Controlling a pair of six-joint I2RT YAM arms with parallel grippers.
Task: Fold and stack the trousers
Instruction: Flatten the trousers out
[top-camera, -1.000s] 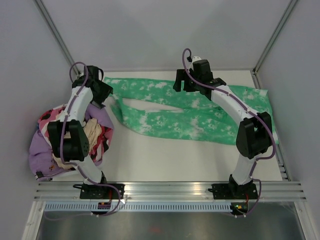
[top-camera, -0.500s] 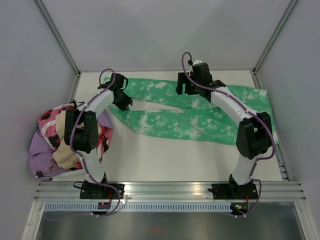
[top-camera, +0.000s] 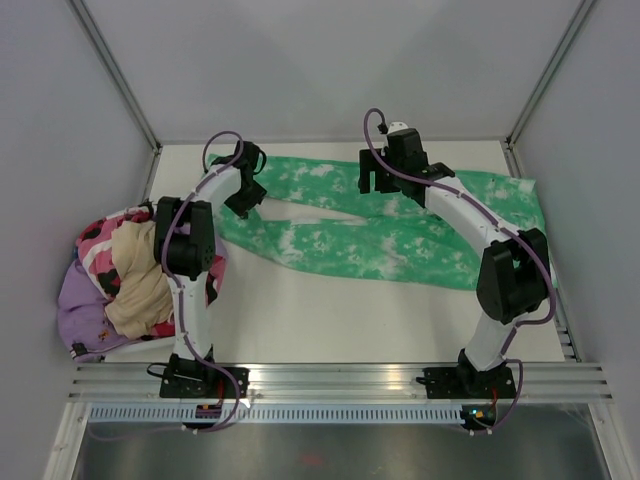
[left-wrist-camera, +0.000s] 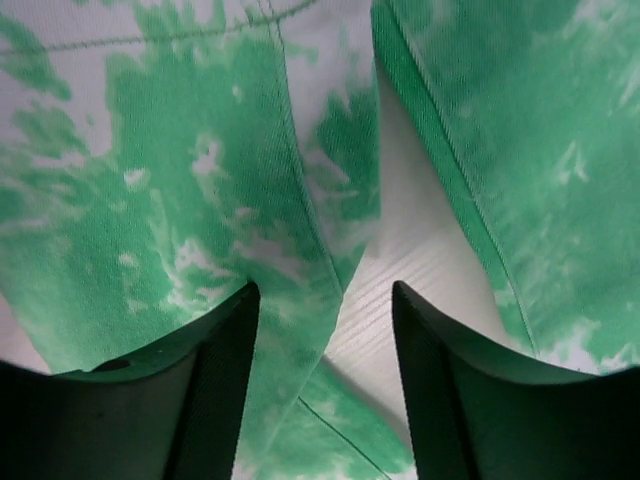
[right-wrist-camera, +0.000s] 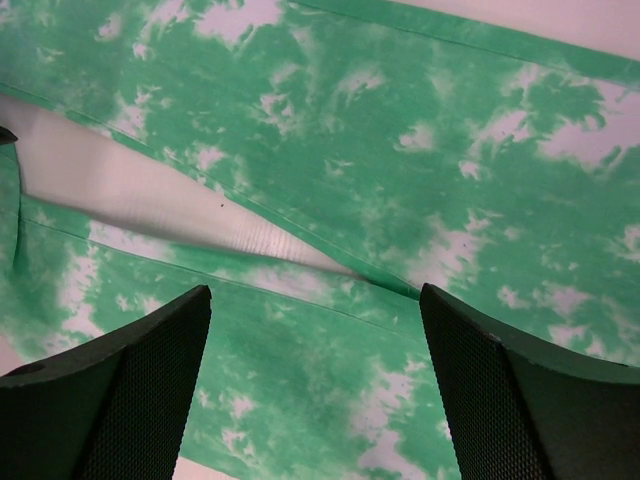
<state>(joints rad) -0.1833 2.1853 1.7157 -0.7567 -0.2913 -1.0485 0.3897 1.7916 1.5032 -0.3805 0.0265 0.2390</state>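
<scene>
The green tie-dye trousers (top-camera: 400, 235) lie spread across the far half of the table, legs pointing left with a bare wedge of table between them. My left gripper (top-camera: 245, 200) is open, low over the inner hem of the nearer leg (left-wrist-camera: 250, 200), one finger over the fabric and one over the bare gap. My right gripper (top-camera: 385, 185) is open above the crotch where the two legs meet (right-wrist-camera: 400, 285). Neither holds anything. The waist button does not show.
A heap of other clothes (top-camera: 130, 275), pink, purple and beige, lies at the left edge of the table. The white walls of the enclosure stand close behind and at both sides. The metal rail (top-camera: 330, 380) runs along the near edge.
My left arm has moved slightly right and down over the left end of the trousers. My right gripper has shifted slightly right.
</scene>
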